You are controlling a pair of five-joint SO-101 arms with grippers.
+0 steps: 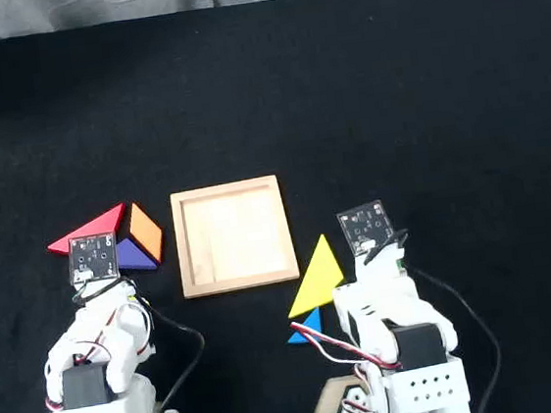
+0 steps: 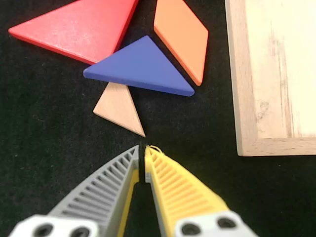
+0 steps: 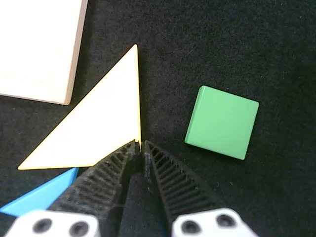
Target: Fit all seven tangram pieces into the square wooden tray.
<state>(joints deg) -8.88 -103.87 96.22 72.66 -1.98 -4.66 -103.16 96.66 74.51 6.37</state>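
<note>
Apparently green square (image 3: 222, 122) sits under right arm (image 1: 386, 298) overhead.

Red triangle (image 2: 79, 29), orange parallelogram (image 2: 180, 37), tan triangle (image 2: 121, 108), navy triangle (image 2: 140, 69), perhaps violet; yellow triangle (image 3: 98, 128), green square (image 3: 222, 122), sky-blue triangle (image 3: 37, 195). The tray (image 2: 242, 74) is pale wood.

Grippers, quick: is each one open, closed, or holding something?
Left gripper: closed, holding nothing.
Right gripper: closed, holding nothing.

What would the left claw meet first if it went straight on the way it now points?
Most likely the near corner of the small tan triangle, just ahead of the shut left claw; the dark blue triangle lies beyond. How high it hangs is unclear.
</note>
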